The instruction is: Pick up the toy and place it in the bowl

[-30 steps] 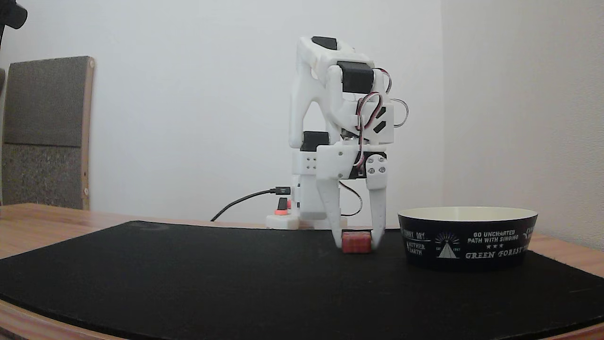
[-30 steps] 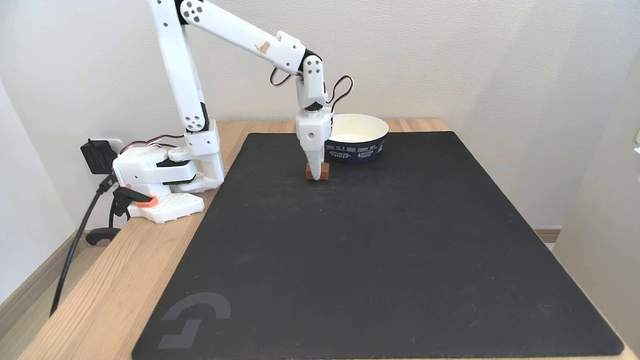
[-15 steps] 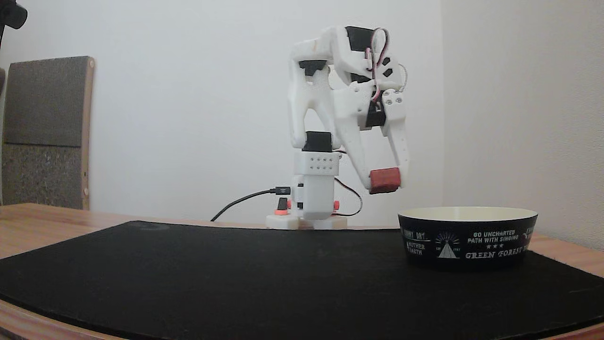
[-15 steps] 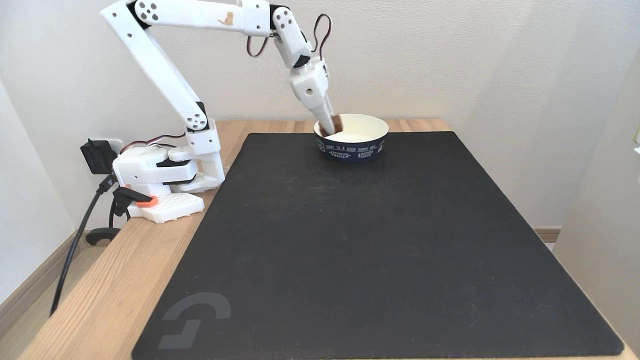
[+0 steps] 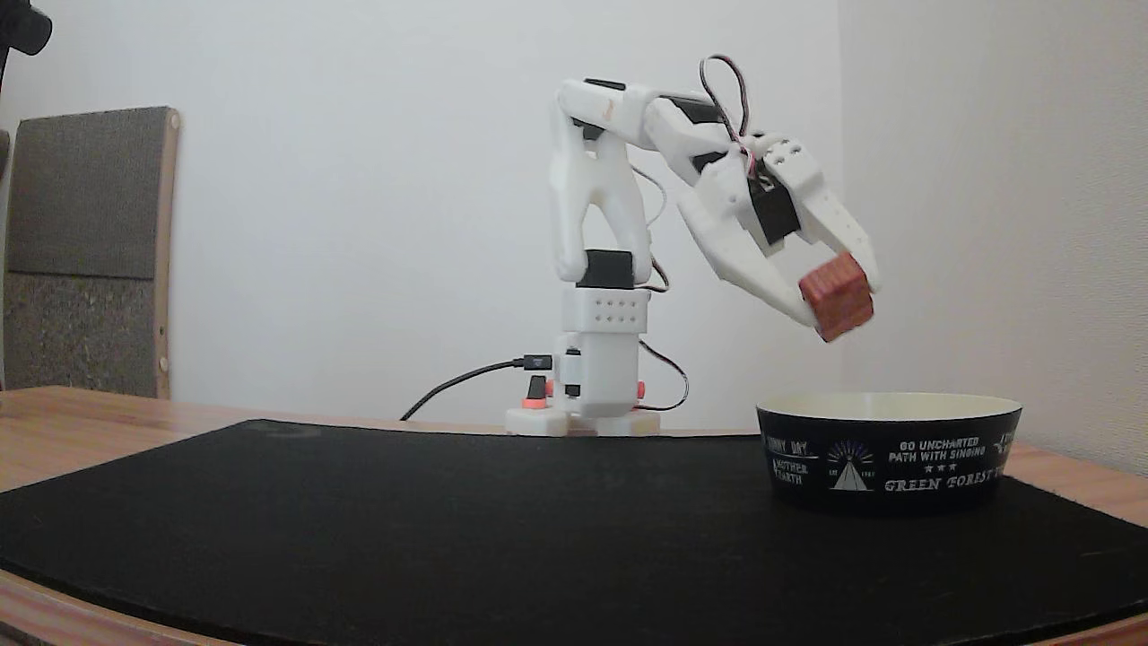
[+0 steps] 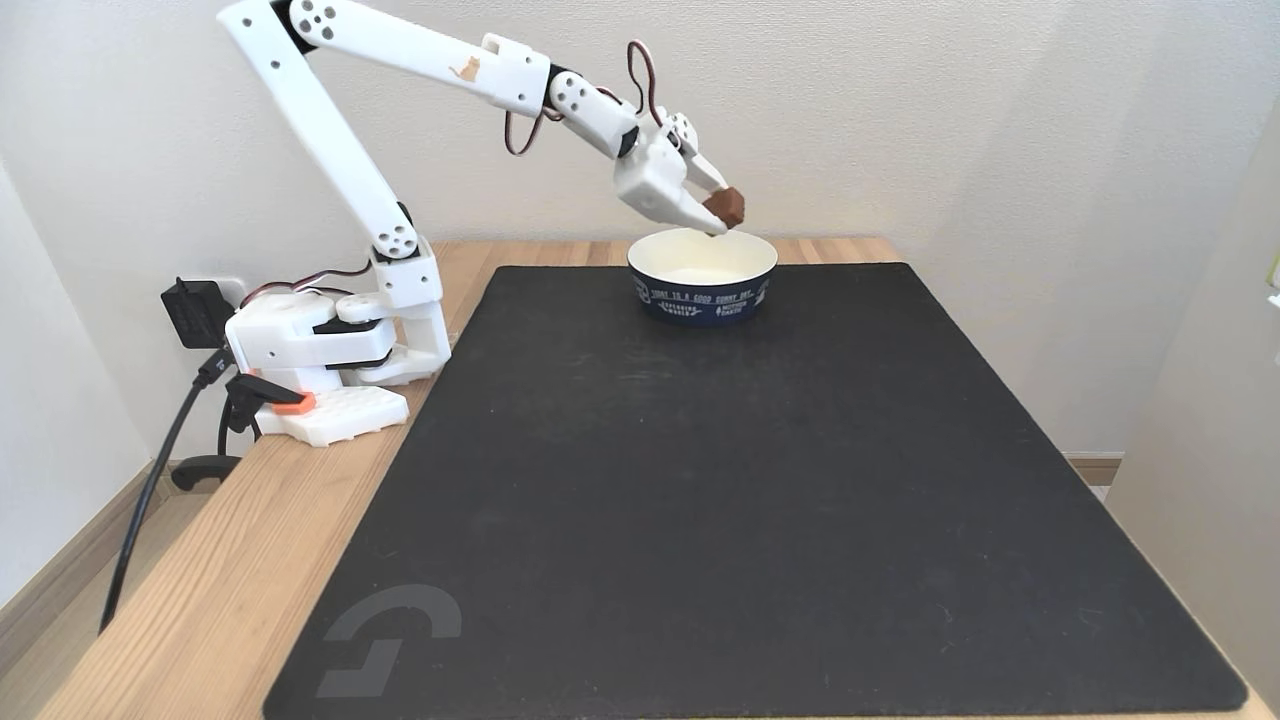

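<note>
The toy [image 5: 836,295], a small red block, hangs in the air clamped between the two white fingers of my gripper [image 5: 841,303]. In the higher fixed view the toy [image 6: 725,206] sits at the tip of the gripper [image 6: 722,213], just above the cream inside of the bowl [image 6: 703,287]. The bowl [image 5: 888,453] is black outside with white lettering and a tent emblem, and it stands on the black mat. From the low fixed view, the toy is well above the rim, over the bowl's left half.
A large black mat [image 6: 740,480] covers most of the wooden table [image 6: 200,560]. The arm's white base [image 6: 320,350] with its cables stands at the table's left edge. A padded board [image 5: 85,251] leans on the wall at far left.
The gripper lifted the toy off the mat beside the bowl, then swung it up and over the bowl. The wrist tilted outward. The bowl has not moved.
</note>
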`<action>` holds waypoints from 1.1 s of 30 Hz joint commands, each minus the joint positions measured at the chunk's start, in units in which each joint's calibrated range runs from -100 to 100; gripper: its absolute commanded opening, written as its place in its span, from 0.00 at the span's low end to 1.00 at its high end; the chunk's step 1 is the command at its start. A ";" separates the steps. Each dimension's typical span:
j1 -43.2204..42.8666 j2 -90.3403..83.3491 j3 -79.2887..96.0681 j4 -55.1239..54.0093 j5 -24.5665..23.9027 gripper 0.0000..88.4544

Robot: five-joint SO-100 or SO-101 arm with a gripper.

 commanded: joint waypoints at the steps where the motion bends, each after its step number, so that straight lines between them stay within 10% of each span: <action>1: -0.62 -0.81 1.13 -1.25 -2.80 0.35; 8: -0.29 -1.48 1.22 -1.08 -2.80 0.31; 11: 1.55 -9.07 1.94 1.29 -5.78 0.01; 19: 13.43 -39.91 21.59 11.53 -23.16 0.07; 33: 15.02 -81.43 55.39 33.04 -23.26 0.07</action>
